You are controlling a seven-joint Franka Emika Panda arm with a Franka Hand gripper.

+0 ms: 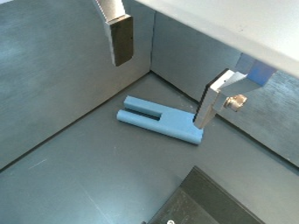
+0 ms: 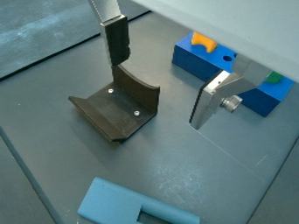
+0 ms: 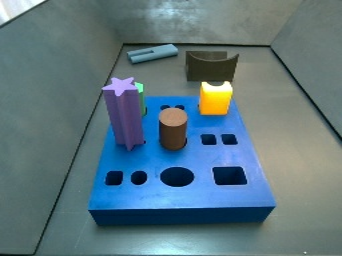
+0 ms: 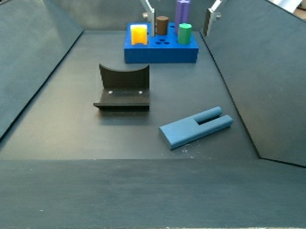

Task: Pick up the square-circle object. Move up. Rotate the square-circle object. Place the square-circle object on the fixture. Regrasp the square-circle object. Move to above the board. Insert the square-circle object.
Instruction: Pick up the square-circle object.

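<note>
Blue square-circle object (image 4: 194, 128) flat on floor

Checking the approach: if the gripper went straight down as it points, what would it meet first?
Likely bare floor between the square-circle object and the fixture; the open gripper hangs high, so depth is uncertain.

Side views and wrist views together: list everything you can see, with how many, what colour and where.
board: one, blue, on the grey floor, several holes empty
purple star peg: one, purple, standing in the board
brown cylinder: one, brown, standing in the board beside the star peg
yellow block: one, yellow-orange, in the board
green piece: one, green, in the board next to the star peg
fixture: one, dark, on the floor apart from the board
square-circle object: one, grey-blue, lying flat on the floor near a wall
gripper: one, silver fingers with dark pads, open and empty, above the floor between the square-circle object and the fixture
</note>
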